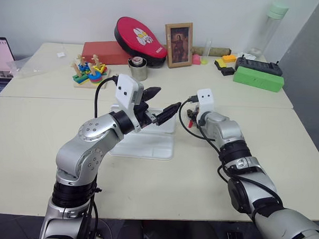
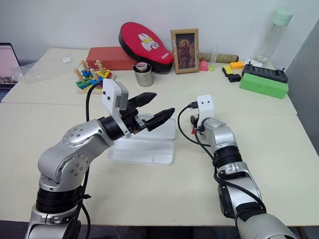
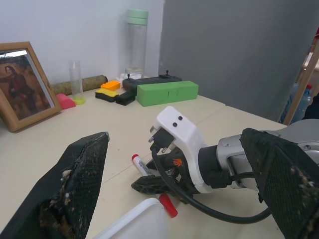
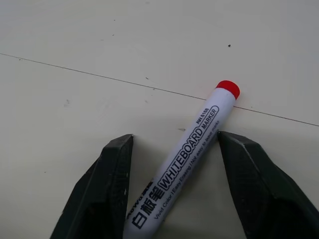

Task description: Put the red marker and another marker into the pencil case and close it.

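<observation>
- Work has only just begun: the red marker [image 4: 184, 164] lies on the table [image 1: 37, 140], just right of the case [image 1: 142, 142], and is not in it yet.
- You have the right claw [image 4: 172, 186] low over the marker, one finger on each side. I cannot tell if they pinch it yet.
- Your left claw [image 2: 149, 109] hangs wide open above the case, holding nothing.
- The case lies open. You must still put both markers in and shut the lid.
- The marker is slim and round, smooth white with red ends. It could roll.
- The case is flat, hard white plastic with round corners.
</observation>
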Controlling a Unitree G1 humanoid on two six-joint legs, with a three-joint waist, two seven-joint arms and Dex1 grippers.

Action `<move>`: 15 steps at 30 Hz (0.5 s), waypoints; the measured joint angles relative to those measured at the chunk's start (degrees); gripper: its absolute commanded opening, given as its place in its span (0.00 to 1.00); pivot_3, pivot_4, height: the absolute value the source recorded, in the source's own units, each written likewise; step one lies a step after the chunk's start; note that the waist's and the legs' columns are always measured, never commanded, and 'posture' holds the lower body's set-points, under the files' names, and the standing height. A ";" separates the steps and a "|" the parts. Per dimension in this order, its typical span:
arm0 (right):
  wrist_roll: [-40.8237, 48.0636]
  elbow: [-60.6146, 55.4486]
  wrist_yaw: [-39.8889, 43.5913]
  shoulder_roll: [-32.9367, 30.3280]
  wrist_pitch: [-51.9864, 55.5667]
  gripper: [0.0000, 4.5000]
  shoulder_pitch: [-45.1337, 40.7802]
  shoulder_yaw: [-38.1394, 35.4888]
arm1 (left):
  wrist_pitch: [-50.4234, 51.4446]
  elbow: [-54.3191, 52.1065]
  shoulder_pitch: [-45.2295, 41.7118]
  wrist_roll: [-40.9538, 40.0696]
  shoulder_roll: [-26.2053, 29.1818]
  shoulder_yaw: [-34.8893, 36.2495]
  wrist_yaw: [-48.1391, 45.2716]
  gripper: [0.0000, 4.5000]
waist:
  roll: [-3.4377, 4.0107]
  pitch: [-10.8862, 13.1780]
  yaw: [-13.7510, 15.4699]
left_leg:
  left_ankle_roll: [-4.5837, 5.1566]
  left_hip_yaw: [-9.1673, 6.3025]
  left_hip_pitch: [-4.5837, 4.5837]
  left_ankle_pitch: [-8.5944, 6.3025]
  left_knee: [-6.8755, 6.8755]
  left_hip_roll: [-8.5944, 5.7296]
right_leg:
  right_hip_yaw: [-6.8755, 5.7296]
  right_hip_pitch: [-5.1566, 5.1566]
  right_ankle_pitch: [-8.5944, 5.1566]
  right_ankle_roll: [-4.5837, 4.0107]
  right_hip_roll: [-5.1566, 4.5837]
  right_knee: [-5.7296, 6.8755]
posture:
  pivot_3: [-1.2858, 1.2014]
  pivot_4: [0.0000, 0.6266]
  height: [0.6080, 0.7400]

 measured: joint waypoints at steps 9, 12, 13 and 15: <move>0.81 1.96 0.08 0.76 -1.55 0.06 -0.65 -0.95 | -0.16 -0.01 -0.01 1.39 0.00 0.02 0.83 1.00 | 0.00 0.00 -0.24 | 0.02 -0.01 0.02 0.02 0.04 -0.01 | 0.00 0.05 0.04 0.03 0.00 0.00 | 0.52 0.24 1.00; 1.54 2.12 -0.14 0.77 -1.75 0.06 -0.65 -1.49 | -0.95 0.84 -0.14 3.11 -0.03 0.03 1.67 1.00 | 0.00 0.00 -0.24 | 0.03 -0.01 0.02 0.02 0.04 -0.01 | 0.00 0.05 0.05 0.02 0.00 0.00 | 0.52 0.24 1.00; 1.73 2.17 -0.35 0.78 -1.83 0.06 -0.65 -2.01 | -1.45 1.59 -0.44 4.32 -0.17 0.03 2.61 1.00 | 0.00 0.00 -0.22 | 0.03 -0.01 0.02 0.02 0.04 -0.01 | 0.00 0.05 0.05 0.03 0.00 0.00 | 0.52 0.24 1.00; 2.10 2.26 -0.63 0.81 -1.94 0.06 -0.65 -2.68 | -2.30 3.30 -1.28 6.01 -0.33 0.18 3.98 1.00 | 0.00 0.00 -0.21 | 0.04 -0.01 0.02 0.03 0.04 -0.01 | -0.01 0.05 0.05 0.03 0.00 0.00 | 0.52 0.24 1.00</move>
